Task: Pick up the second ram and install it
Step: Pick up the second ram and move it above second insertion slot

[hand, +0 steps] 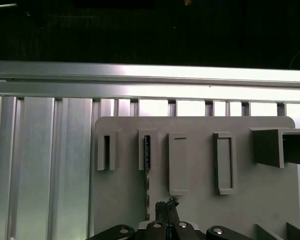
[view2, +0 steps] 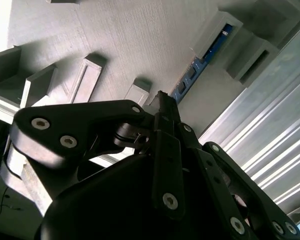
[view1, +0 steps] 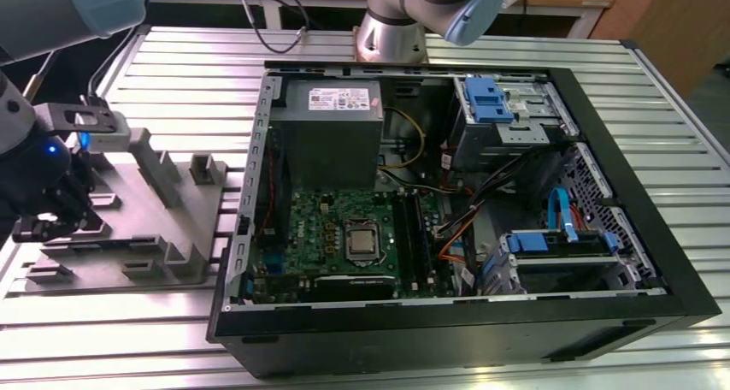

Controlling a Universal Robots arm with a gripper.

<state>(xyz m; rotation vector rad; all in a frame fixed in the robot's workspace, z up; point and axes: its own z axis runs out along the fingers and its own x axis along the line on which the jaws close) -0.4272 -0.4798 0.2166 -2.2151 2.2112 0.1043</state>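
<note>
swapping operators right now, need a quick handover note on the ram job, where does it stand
Gripper: shut, nothing in it, low over the gray holder tray, its tips beside the second ram.
Second ram: standing in a tray slot, outside the open computer case.
Done: arm is at the tray; ram not gripped.
Left: the pick-up and the install on the motherboard.
</note>
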